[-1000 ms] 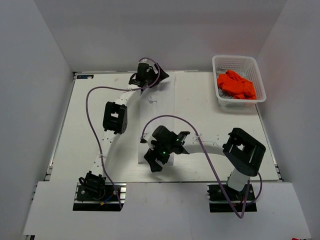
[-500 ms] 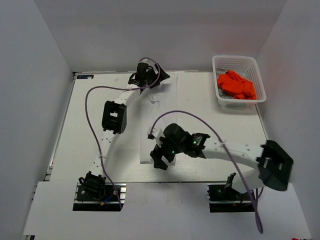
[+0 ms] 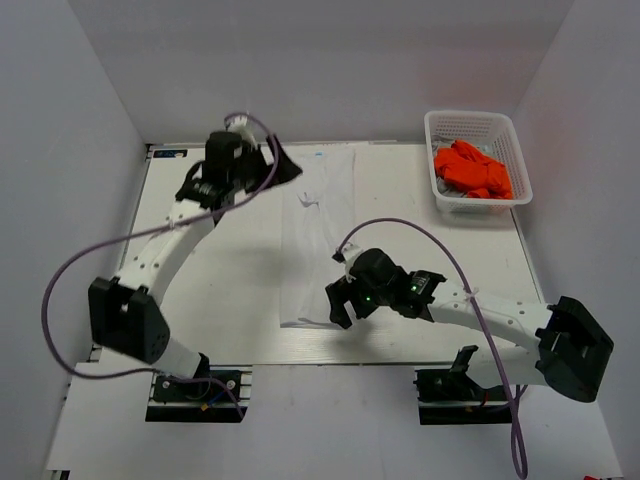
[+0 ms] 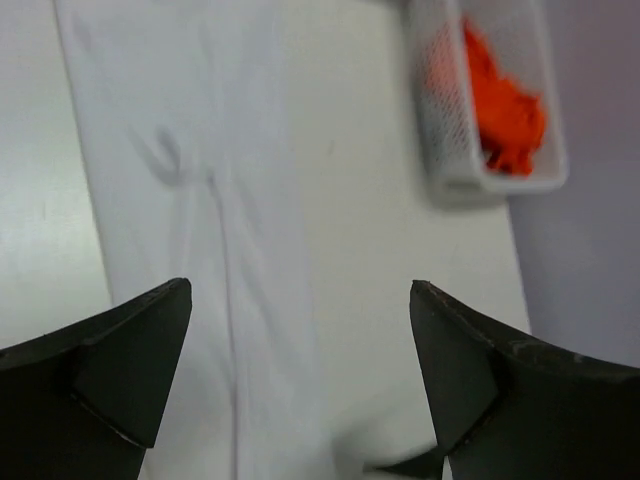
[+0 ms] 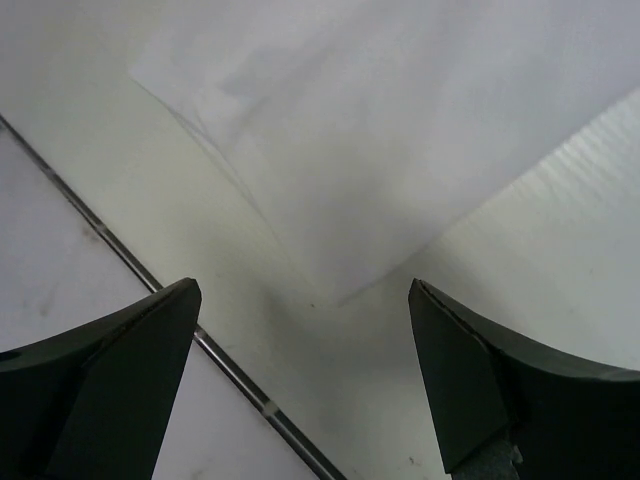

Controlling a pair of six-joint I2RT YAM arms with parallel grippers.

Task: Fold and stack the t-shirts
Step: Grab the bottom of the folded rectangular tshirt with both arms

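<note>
Just below the right gripper (image 3: 340,305), its jaws wide and empty, lies a near corner of the white shirt (image 3: 318,230), a long folded strip. Ahead of the left gripper (image 3: 285,165), also wide and empty, stretches its far end; beyond, the orange shirt (image 3: 472,168) fills the basket (image 3: 478,122)

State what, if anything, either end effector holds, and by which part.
Nothing is held. The left end effector and the right end effector are both open and empty; the plain white cloth t-shirt lies free of both.
</note>
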